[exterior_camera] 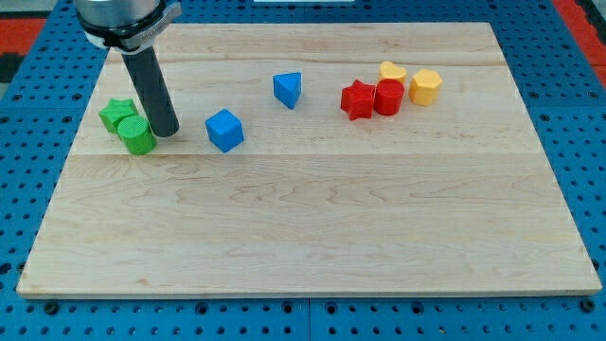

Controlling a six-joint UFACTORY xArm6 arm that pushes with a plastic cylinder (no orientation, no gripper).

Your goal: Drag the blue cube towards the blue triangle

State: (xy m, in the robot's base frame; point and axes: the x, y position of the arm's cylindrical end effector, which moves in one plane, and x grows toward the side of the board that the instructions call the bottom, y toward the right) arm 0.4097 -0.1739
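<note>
The blue cube (225,130) lies on the wooden board at the view's left-centre. The blue triangle (288,89) lies up and to the right of it, with a clear gap between them. My tip (166,132) rests on the board to the left of the blue cube, a short gap away, and right beside a green cylinder (137,134). The dark rod rises from the tip toward the view's top left.
A green star (117,115) sits behind the green cylinder at the left. A red star (358,99), a red cylinder (388,97) and two yellow blocks (393,71) (425,86) cluster at the upper right. The wooden board (312,227) lies on a blue pegboard.
</note>
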